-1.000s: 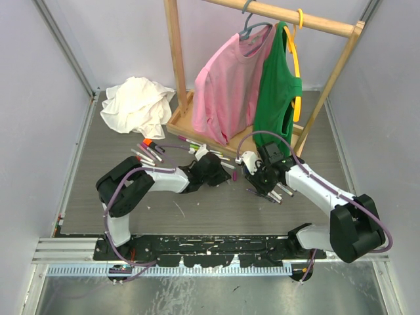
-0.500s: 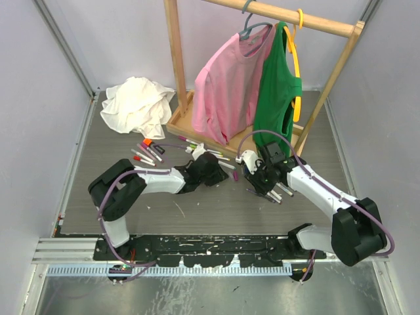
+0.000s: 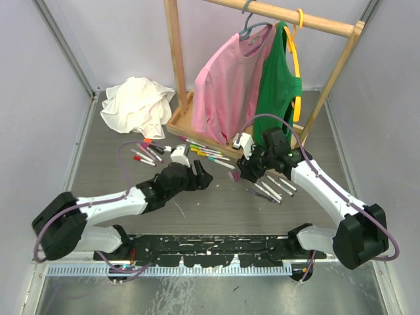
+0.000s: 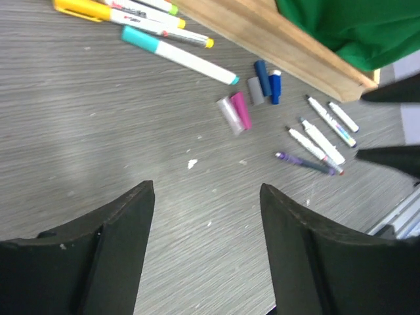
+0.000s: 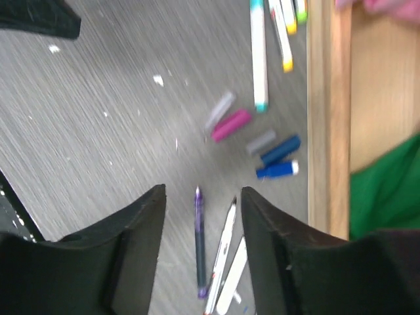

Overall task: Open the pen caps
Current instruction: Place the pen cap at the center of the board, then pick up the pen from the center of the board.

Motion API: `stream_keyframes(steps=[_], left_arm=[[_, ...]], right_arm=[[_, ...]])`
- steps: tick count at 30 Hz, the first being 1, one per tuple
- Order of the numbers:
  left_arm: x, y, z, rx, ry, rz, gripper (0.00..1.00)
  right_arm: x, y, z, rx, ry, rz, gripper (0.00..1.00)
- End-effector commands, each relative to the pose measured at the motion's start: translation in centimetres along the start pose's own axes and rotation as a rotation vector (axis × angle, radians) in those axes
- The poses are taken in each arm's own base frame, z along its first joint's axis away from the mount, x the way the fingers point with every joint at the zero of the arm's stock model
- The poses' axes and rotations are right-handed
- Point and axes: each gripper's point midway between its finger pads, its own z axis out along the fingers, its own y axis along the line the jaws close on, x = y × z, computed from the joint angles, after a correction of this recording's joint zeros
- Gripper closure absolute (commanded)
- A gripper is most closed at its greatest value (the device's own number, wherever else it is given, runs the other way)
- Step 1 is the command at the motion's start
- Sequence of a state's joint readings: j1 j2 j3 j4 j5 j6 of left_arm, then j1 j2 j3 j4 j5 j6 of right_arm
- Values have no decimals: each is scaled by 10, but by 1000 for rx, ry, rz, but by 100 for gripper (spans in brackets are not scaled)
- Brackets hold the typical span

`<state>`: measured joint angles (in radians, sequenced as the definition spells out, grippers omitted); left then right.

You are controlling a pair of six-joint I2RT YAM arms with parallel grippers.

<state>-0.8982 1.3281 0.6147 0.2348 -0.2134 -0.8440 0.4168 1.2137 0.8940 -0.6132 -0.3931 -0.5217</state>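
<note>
Both arms were out over the grey wood-grain table (image 4: 98, 131), on the arms' side of the light wooden base of the clothes rack (image 4: 275, 36). The left gripper (image 4: 207, 197) hung above the table with its jaws well apart and nothing between them. The right gripper (image 5: 203, 197) was closer to the base, jaws also apart and empty.

Loose stubby plastic pen caps lay on the table close beside the base. A pink cap (image 4: 240, 109) touched a translucent grey cap (image 4: 228, 115). Nearer the base lay a short grey cap (image 4: 255, 90) and two blue caps (image 4: 262, 75) side by side.

A slim white marker pen with a teal end (image 4: 177, 56) lay roughly along the base, with a yellow-ended pen (image 4: 85, 8) beside it. A group of slim white pens (image 4: 321, 139) and a thin purple pen (image 4: 303, 162) lay farther from the base than the caps. Another bunch of pens (image 3: 146, 153) lay off the base's left end. I could not tell which pens were still capped.

A crumpled white cloth (image 3: 134, 105) lay beside the base's left end. A pink shirt (image 3: 226, 85) and a green top (image 3: 279, 85) hung above the base.
</note>
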Motion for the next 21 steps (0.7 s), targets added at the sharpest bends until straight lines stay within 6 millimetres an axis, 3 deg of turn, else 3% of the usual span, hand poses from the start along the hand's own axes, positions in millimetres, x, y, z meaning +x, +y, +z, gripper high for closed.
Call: stream_keyframes(steps=[1,9,10,21], left_arm=[[-29,12,-26,30,-138,231,28],[-50,81,-67,-235,-235,492,0],[-51,89,-68,-262,-253,489,2],[-45,91,-69,-217,-271,476,2]], right_arm=[[-64,0,4,-90,-233,-160,41],[-89,-27,50,-72,-197,-158,37],[-88,-30,56,-59,-182,-149,38],[-65,-60,113,30,-17,18,47]])
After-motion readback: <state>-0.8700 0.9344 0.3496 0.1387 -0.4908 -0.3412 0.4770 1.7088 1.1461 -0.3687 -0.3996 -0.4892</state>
